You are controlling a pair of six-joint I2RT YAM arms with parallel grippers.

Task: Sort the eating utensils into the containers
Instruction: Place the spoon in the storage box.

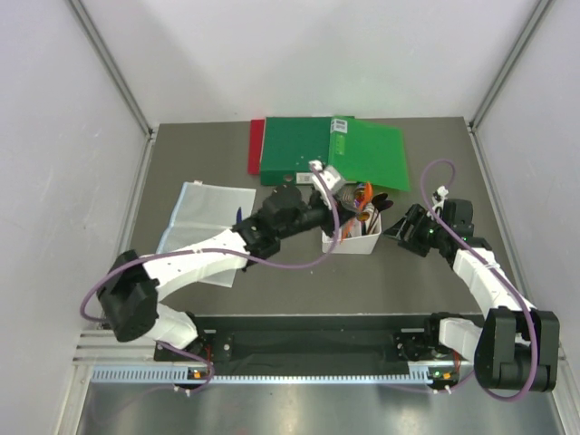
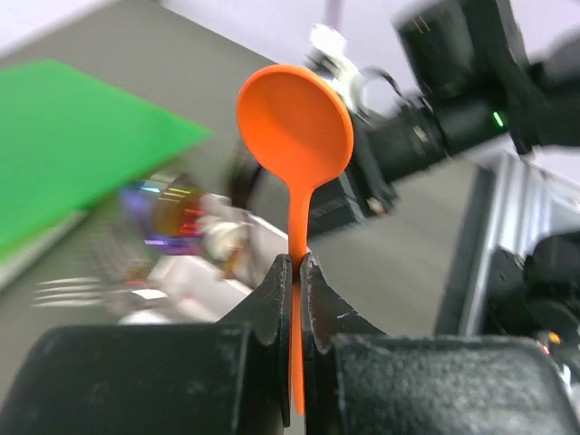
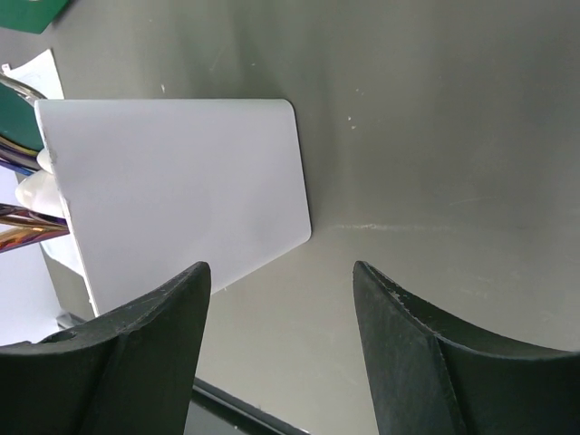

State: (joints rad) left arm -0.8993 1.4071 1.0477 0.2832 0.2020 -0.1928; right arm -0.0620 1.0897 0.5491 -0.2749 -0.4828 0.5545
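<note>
**Plastics and polished metal**

The orange spoon (image 2: 294,136) looks like smooth, matt plastic. The white bin (image 3: 181,190) is smooth satin plastic; inside it, rainbow utensils (image 3: 27,227) gleam like polished metal. Under the bin, the grey counter (image 3: 435,136) is matt and faintly speckled.

Both arms share one build: white shells over the long links, chunky black housings at the joints. The left arm (image 1: 195,258) and the right arm (image 1: 482,276) each carry a thin lilac cable (image 1: 292,265) that loops loosely outside the links. The left gripper (image 2: 294,267) has matte black fingers (image 2: 349,331) with speckled, scuffed faces; the right gripper (image 3: 281,276) has similarly scuffed, curved black ones. A small green light (image 2: 497,119) glows on one black housing.
</note>
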